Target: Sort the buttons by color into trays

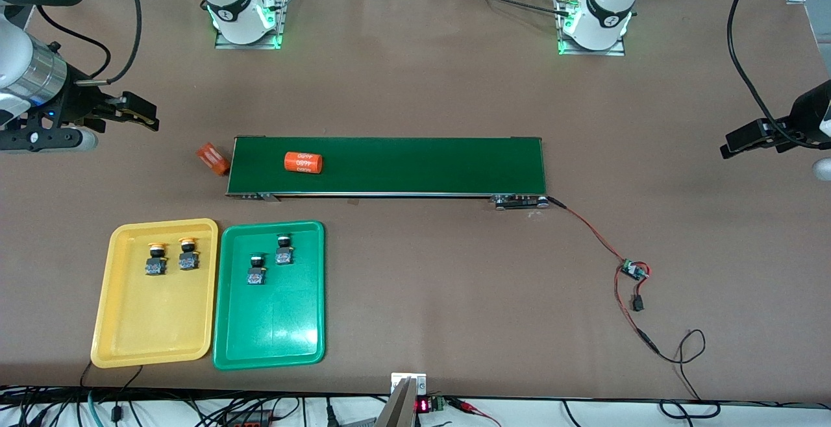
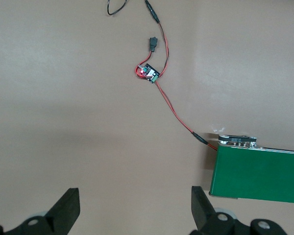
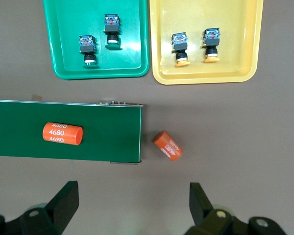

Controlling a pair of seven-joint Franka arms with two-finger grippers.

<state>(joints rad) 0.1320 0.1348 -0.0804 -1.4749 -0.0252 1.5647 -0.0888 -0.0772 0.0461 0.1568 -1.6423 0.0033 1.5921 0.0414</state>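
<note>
Both yellow-capped buttons are lying in the yellow tray, both green-capped buttons in the green tray, all with caps pointing toward the conveyor belt. One orange cylinder is sitting on the belt, another orange cylinder just off its end. The left end effector and right end effector are both hanging wide open, holding nothing, over the bench.

Plain brown worktop, bare over most of view. Left tool: two black fingers spread wide apart, nothing between them, over worktop. Long dark green conveyor belt: one end visible, black control strip on its edge. Thin red-and-black wire runs from strip to small green circuit board; small black connector just beside board on same wiring.
</note>
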